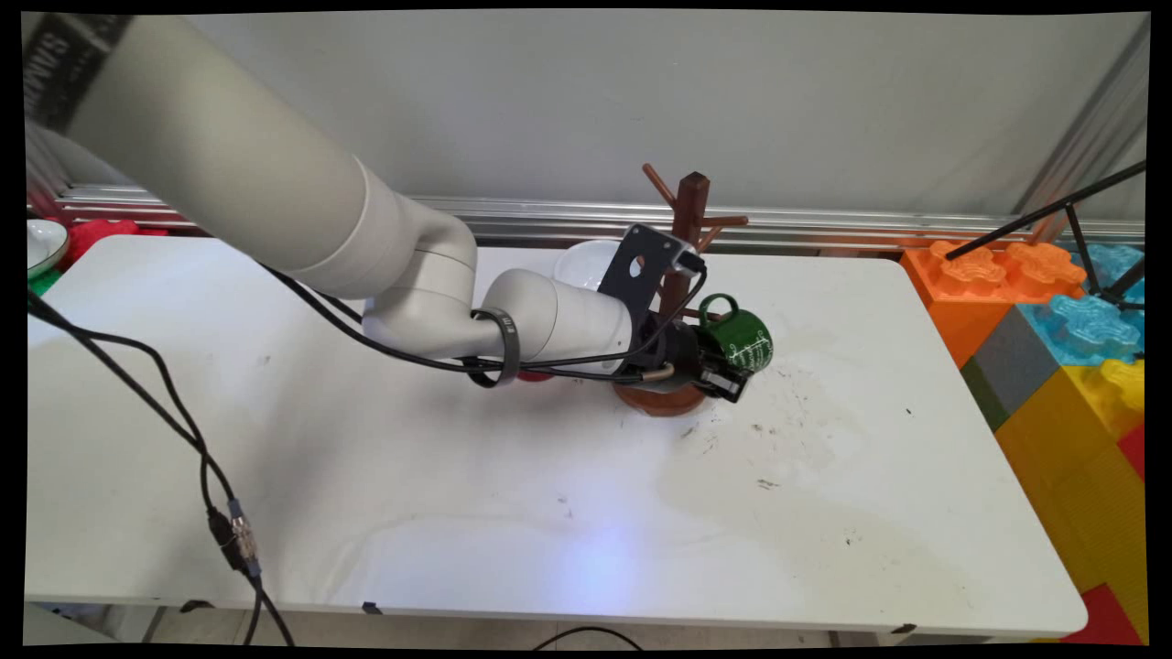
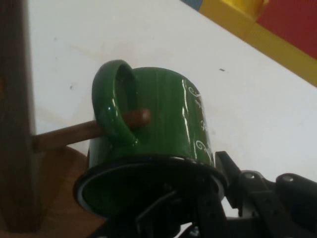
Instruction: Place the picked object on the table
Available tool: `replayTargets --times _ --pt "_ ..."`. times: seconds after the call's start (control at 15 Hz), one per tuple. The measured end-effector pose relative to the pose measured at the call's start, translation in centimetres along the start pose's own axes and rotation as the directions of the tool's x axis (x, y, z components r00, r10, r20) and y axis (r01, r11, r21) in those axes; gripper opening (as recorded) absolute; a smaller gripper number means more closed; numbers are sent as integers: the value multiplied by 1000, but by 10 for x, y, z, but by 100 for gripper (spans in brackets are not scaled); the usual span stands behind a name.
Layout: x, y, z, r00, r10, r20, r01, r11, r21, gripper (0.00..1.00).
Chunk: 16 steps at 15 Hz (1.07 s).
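A green mug (image 1: 749, 340) with white lettering hangs tilted beside a brown wooden mug tree (image 1: 689, 220). In the hand view one peg (image 2: 64, 135) of the tree's post (image 2: 17, 124) passes through the green mug's (image 2: 163, 114) handle. My gripper (image 1: 723, 371) reaches in from the left at the mug's open rim. One finger is inside the mug and the other lies against its outer wall, so the gripper (image 2: 198, 188) is shut on the rim. The tree's round base (image 1: 659, 400) rests on the white table (image 1: 458, 476) just below the hand.
A white bowl (image 1: 586, 264) sits behind the wrist, and a small red thing (image 1: 536, 374) peeks out under the arm. Large orange, blue and yellow toy blocks (image 1: 1053, 320) line the table's right side, with a black tripod (image 1: 1080, 229) above. Black cables (image 1: 211, 476) hang at left.
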Motion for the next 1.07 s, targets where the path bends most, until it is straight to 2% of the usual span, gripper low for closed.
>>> replayTargets --times 0.73,1.07 --pt "6 29 -33 1000 18 -18 -19 998 -61 0" --pt "7 35 -53 998 62 16 -60 996 -64 0"
